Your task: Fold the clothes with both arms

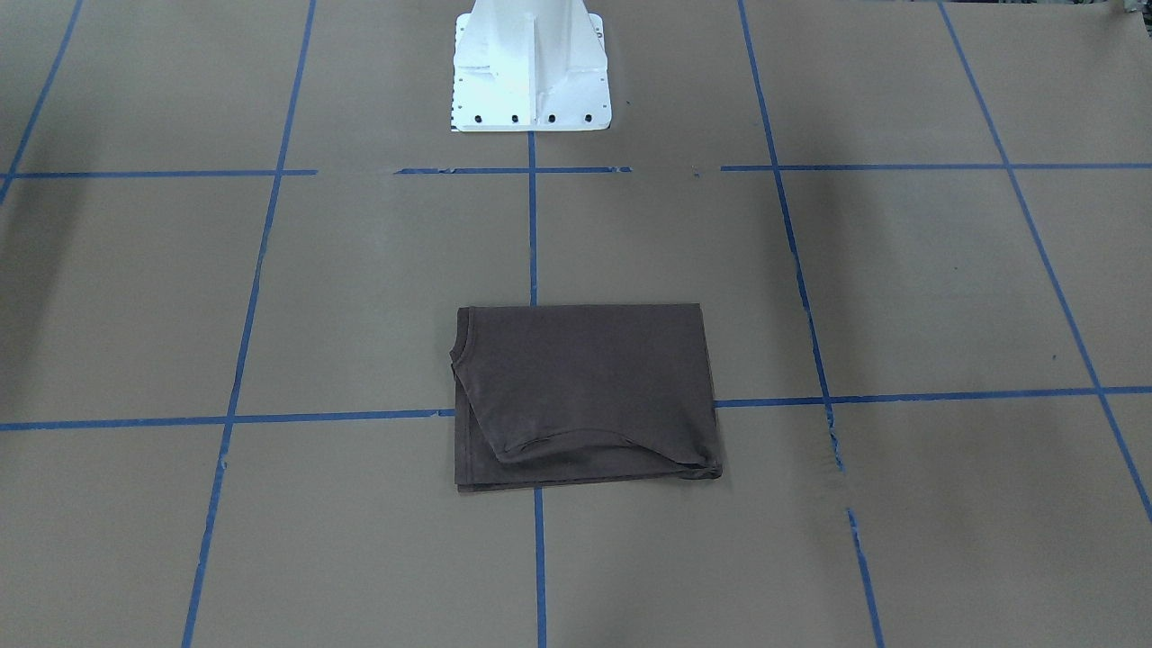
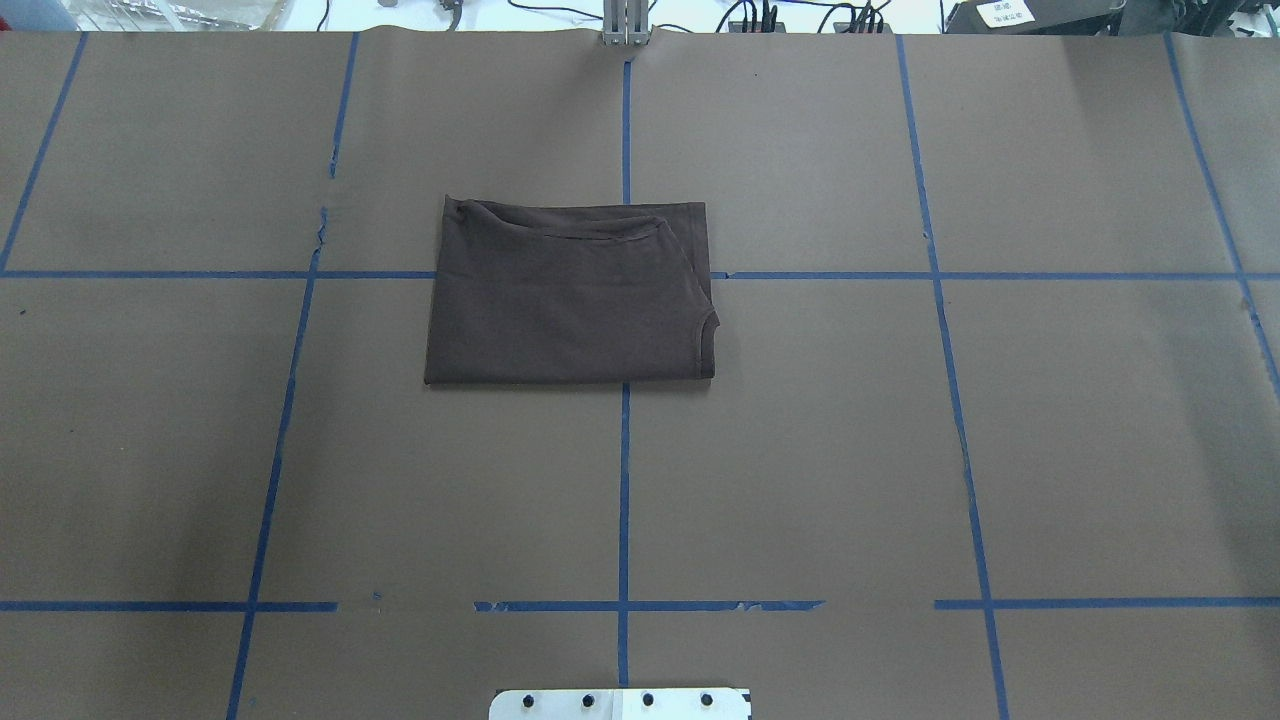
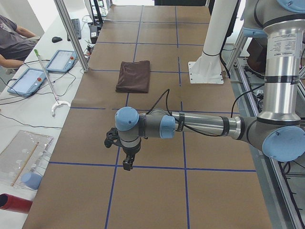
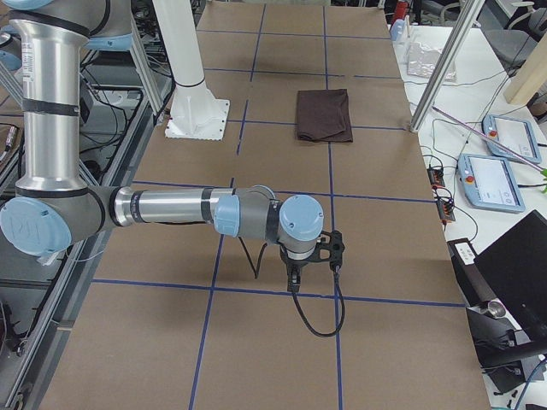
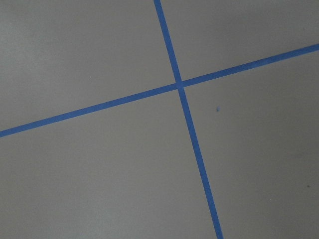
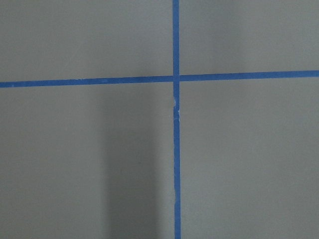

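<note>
The clothes are one dark brown T-shirt (image 1: 585,396) folded into a flat rectangle on the brown paper table, near its middle (image 2: 570,295). A curved hem edge shows on its top layer. It also shows small and far off in both side views (image 3: 134,75) (image 4: 324,114). My left gripper (image 3: 127,164) hangs well above bare table at the left end, far from the shirt. My right gripper (image 4: 293,278) hangs the same way at the right end. Neither holds anything that I can see; I cannot tell if they are open or shut. Both wrist views show only paper and blue tape.
The white pedestal base (image 1: 531,67) stands behind the shirt. Blue tape lines (image 2: 625,480) grid the table. Beside the table's far edge are metal posts (image 3: 71,33), tablets (image 3: 28,81) (image 4: 491,179), a seated person (image 3: 12,38) and a grabber stick (image 3: 47,81).
</note>
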Controlling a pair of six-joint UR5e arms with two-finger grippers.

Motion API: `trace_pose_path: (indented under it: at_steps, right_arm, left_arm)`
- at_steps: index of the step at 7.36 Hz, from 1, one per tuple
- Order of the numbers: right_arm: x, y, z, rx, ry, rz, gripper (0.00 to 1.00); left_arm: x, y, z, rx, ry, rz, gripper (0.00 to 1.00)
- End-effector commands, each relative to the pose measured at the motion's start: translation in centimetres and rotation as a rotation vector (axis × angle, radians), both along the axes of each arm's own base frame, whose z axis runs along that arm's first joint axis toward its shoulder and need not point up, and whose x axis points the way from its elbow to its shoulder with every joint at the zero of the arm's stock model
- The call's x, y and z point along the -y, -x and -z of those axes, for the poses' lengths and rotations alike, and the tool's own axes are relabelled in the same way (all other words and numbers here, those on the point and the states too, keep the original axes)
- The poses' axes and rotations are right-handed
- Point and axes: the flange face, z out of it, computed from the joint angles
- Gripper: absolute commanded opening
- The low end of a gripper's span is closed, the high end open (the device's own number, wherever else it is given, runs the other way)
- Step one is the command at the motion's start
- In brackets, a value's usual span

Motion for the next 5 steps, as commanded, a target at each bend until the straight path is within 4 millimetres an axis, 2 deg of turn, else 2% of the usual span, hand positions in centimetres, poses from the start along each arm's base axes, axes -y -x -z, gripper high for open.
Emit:
trace_pose_path:
  at_steps: [1,2,5]
  right_arm:
    - [-0.56,-0.73,-0.11,-0.052,0.010,-0.017,1.00]
    - [-1.37,-0.49,-0.97,-0.047,0.029,-0.013,1.00]
    - [-1.22,0.10,-0.96,-0.047,0.036,-0.007,1.00]
  left_arm:
    - [-0.04,0.00,0.21,0.000,-0.008,0.001,1.00]
    - [-0.03,0.00,0.29,0.000,-0.009,0.002,1.00]
    - [-0.10,0.01,0.21,0.002,-0.006,0.003,1.00]
